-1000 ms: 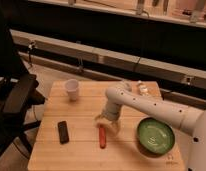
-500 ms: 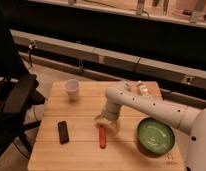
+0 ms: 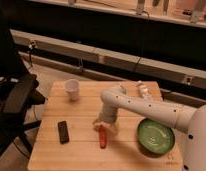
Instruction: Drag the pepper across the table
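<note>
The slim red-orange pepper [image 3: 103, 138] lies on the light wooden table [image 3: 81, 150], near its middle front, pointing toward the front edge. My gripper [image 3: 105, 124] hangs from the white arm and sits right over the pepper's far end, touching or nearly touching it. The pepper's upper tip is hidden under the gripper.
A black phone [image 3: 63, 131] lies left of the pepper. A white cup [image 3: 71, 89] stands at the back left. A green bowl [image 3: 155, 136] sits at the front right. A small pale object [image 3: 143, 91] lies at the back right. A black chair [image 3: 16, 97] stands left of the table.
The gripper and the pepper stay in about the same place; no clear movement shows.
</note>
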Available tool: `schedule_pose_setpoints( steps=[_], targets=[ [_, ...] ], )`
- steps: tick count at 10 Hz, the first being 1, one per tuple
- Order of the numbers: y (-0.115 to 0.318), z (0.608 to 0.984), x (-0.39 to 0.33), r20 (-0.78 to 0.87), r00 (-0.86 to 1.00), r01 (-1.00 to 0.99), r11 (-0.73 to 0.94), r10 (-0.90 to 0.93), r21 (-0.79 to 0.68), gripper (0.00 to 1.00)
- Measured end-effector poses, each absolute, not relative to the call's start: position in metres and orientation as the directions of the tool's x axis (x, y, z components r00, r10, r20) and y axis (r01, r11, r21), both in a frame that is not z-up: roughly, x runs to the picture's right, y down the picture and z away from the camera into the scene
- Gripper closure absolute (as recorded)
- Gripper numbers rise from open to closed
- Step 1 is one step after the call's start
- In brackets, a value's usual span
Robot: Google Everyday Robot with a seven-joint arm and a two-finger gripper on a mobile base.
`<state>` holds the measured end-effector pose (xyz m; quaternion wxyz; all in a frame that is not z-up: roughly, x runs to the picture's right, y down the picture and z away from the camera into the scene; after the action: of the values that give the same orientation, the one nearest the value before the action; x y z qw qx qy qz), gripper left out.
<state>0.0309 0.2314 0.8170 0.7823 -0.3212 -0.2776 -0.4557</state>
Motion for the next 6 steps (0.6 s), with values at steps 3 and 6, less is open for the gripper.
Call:
schedule_pose_setpoints(
  steps=[3, 6],
  targets=[
    [0.250, 0.817, 0.028, 0.739, 0.385, 0.917, 0.322, -0.553, -0.236, 0.20],
    [0.264, 0.819, 0.026, 0.756, 0.372, 0.923, 0.304, -0.539, -0.237, 0.33]
  ],
)
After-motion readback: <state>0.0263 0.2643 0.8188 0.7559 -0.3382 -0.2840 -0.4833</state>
